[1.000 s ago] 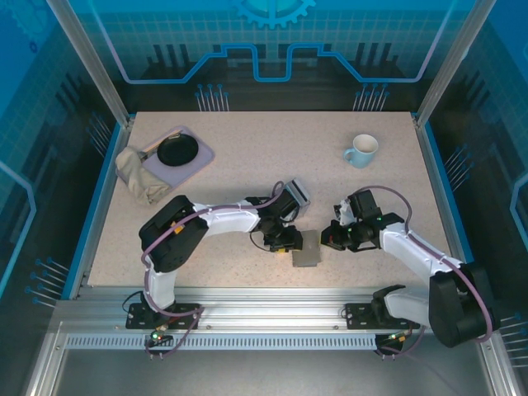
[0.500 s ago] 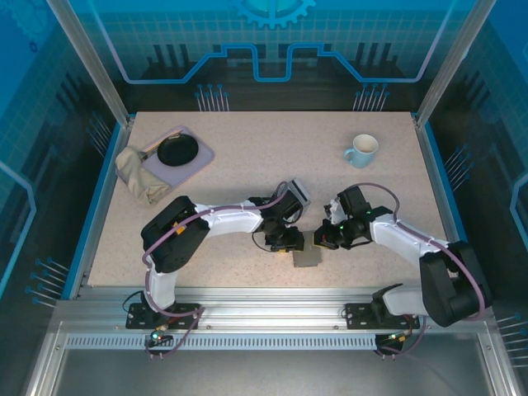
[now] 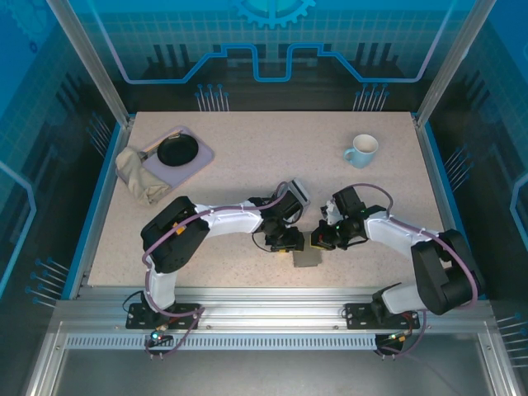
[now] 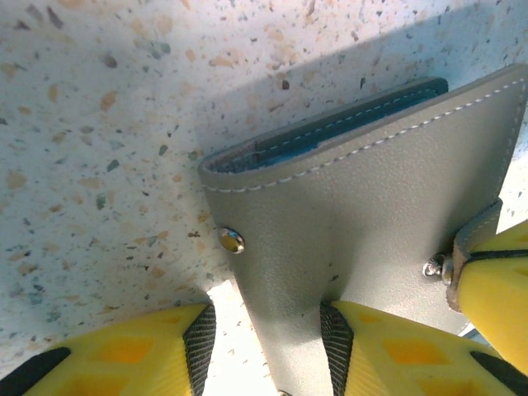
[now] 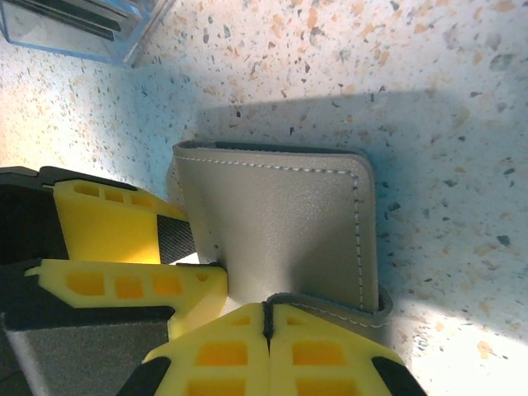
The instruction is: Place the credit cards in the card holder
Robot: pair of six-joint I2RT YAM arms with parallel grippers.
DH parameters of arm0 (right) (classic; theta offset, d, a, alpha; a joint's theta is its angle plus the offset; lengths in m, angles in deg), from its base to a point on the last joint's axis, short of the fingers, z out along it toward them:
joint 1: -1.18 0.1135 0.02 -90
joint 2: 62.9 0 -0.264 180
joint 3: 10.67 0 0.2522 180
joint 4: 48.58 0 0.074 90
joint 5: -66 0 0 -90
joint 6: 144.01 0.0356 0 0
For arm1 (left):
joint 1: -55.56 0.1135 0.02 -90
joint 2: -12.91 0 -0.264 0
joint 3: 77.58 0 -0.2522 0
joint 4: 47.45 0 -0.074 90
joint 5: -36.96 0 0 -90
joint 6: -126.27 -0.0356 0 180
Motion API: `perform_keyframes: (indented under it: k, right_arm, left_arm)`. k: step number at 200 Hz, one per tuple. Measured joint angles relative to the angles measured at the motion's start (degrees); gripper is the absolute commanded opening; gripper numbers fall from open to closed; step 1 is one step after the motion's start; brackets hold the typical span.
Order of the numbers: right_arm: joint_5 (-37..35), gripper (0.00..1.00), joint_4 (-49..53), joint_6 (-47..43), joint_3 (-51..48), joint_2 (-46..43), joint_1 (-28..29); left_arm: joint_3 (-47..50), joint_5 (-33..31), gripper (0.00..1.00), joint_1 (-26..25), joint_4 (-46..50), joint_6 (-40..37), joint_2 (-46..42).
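The grey card holder (image 3: 308, 258) lies folded near the table's front middle, one side raised like a tent. In the left wrist view the card holder (image 4: 355, 206) shows a dark teal inner edge and a metal snap. My left gripper (image 4: 268, 338) stands open astride its corner; the right pad (image 4: 334, 338) touches the cover, and bare table shows beside the other pad. From above, the left gripper (image 3: 286, 241) is at the holder's far left. My right gripper (image 5: 266, 309) is shut on the holder's strap beside the card holder (image 5: 280, 214). The credit cards are out of view.
A clear slotted plastic box (image 3: 299, 193) stands just behind the grippers, and its corner (image 5: 74, 25) shows in the right wrist view. A pale-blue mug (image 3: 361, 150) stands back right. A lilac tray (image 3: 200, 157) with a black dish and a beige cloth (image 3: 139, 175) lie back left.
My right gripper has moved left, up to the card holder and close beside the left gripper. The left gripper and the holder have stayed where they were.
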Motion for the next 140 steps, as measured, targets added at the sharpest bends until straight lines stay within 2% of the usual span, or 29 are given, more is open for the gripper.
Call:
perform_keyframes:
  k: [124, 140]
  right_arm:
    - [-2.56, 0.00, 2.23, -0.02, 2.80, 3.56, 2.19]
    - [-2.80, 0.08, 1.64, 0.24, 2.34, 2.99, 2.38]
  left_arm:
    - [0.72, -0.15, 0.42, -0.02, -0.92, 0.17, -0.37]
    - [1.31, -0.22, 0.43, -0.04, -1.64, 0.26, -0.76]
